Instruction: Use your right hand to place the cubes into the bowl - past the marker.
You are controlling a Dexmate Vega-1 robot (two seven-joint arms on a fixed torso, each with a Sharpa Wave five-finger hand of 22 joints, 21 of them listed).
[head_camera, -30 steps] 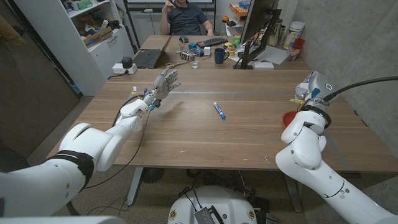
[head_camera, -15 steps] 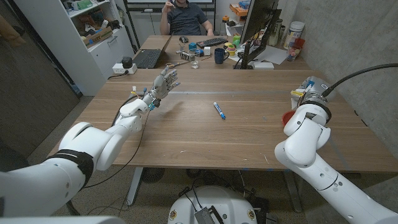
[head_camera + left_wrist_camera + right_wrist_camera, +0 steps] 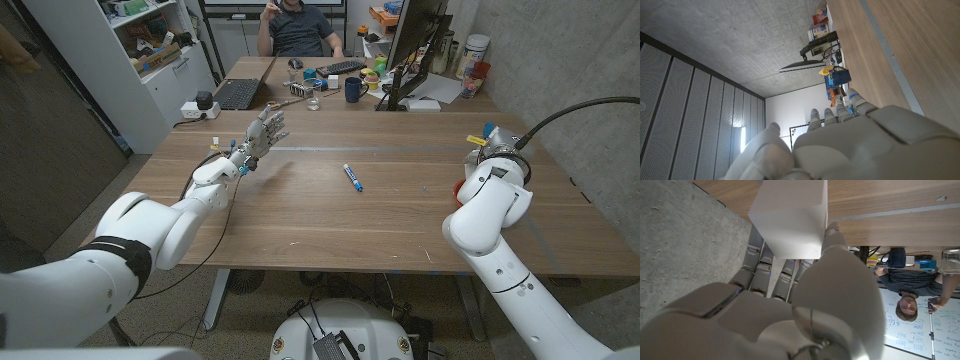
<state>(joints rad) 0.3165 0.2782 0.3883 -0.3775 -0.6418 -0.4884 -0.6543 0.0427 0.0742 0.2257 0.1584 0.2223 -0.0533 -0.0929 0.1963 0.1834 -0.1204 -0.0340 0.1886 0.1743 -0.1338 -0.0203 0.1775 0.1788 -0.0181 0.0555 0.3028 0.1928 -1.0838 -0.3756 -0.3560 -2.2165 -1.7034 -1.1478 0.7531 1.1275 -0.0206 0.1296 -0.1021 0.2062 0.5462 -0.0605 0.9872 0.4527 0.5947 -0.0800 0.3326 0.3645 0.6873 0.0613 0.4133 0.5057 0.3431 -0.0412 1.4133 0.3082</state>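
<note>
In the right wrist view my right hand (image 3: 790, 295) has its fingers and thumb around a white cube (image 3: 790, 215); the thumb presses one side of it. In the head view my right arm (image 3: 490, 195) stands at the table's right edge and hides that hand. Beside the forearm a sliver of the red bowl (image 3: 459, 188) shows. The blue marker (image 3: 352, 177) lies in the middle of the table, left of the bowl. My left hand (image 3: 265, 133) hovers over the far left of the table, fingers spread, holding nothing; its palm side shows in the left wrist view (image 3: 850, 140).
A small yellow piece (image 3: 472, 140) and a blue one (image 3: 488, 128) show just beyond my right wrist. A person (image 3: 298, 30) sits behind the far edge. A laptop (image 3: 238, 93), mug (image 3: 354, 90), glass (image 3: 314, 98) and monitor (image 3: 415, 45) crowd the far end.
My right arm has lowered and turned, now covering most of the red bowl and uncovering the yellow and blue pieces. The left hand and the marker have not moved.
</note>
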